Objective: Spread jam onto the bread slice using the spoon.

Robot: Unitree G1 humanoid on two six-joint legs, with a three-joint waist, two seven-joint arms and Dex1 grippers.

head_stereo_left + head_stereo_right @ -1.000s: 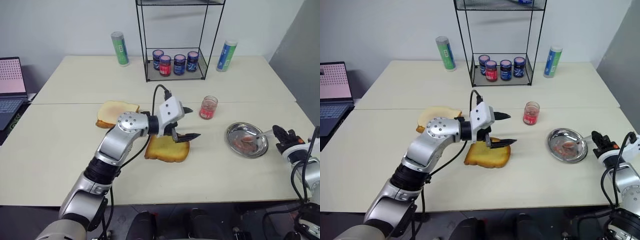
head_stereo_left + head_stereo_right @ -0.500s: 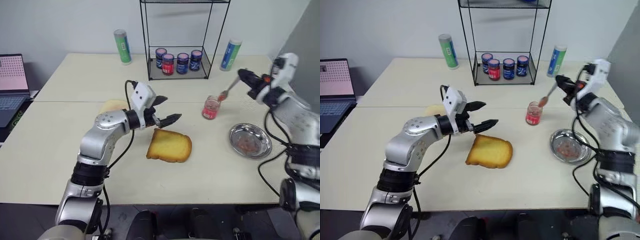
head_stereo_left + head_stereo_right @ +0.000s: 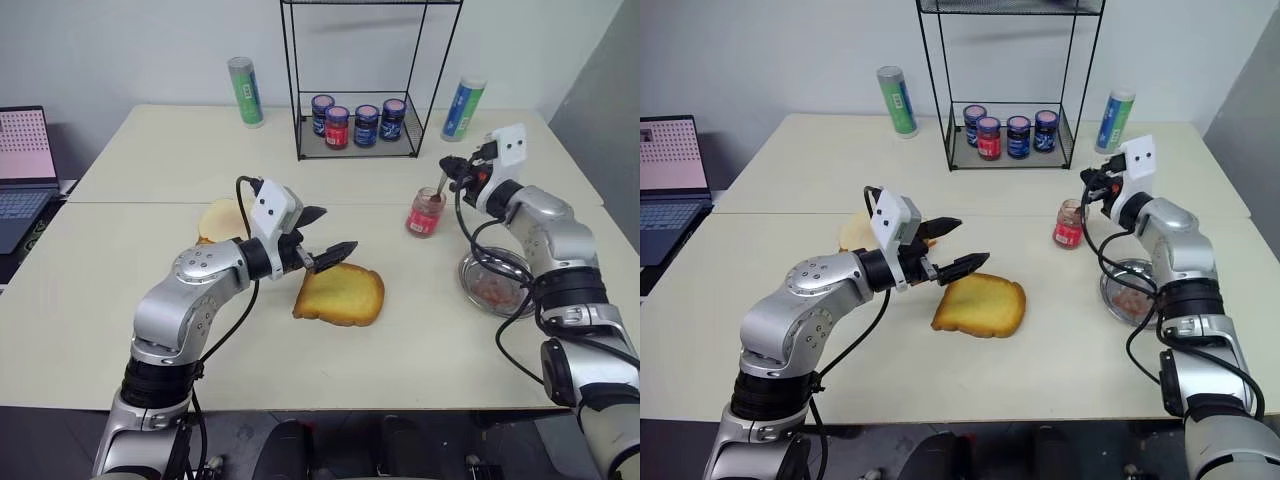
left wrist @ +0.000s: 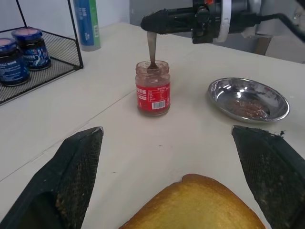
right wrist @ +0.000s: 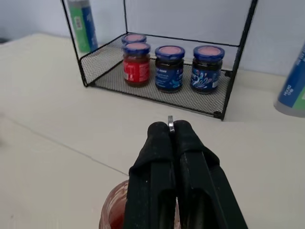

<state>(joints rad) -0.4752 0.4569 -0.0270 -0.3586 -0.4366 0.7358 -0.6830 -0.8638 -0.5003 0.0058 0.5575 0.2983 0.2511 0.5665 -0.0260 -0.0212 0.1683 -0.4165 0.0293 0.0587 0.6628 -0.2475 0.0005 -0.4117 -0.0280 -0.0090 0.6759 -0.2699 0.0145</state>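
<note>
Dipping slim silver spoon [image 4: 151,46] into glossy red jam [image 4: 153,93]

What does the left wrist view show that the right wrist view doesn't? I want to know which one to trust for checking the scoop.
Left wrist view: the spoon hanging from the right gripper with its bowl down inside the jam jar, the steel dish beside it, the bread slice near, and the open left gripper.

Right wrist view: all four lidded jars in the wire rack, and the fingers shut on the spoon's handle tip.

Both: the jam jar, the rack, the right gripper and the pale table.
</note>
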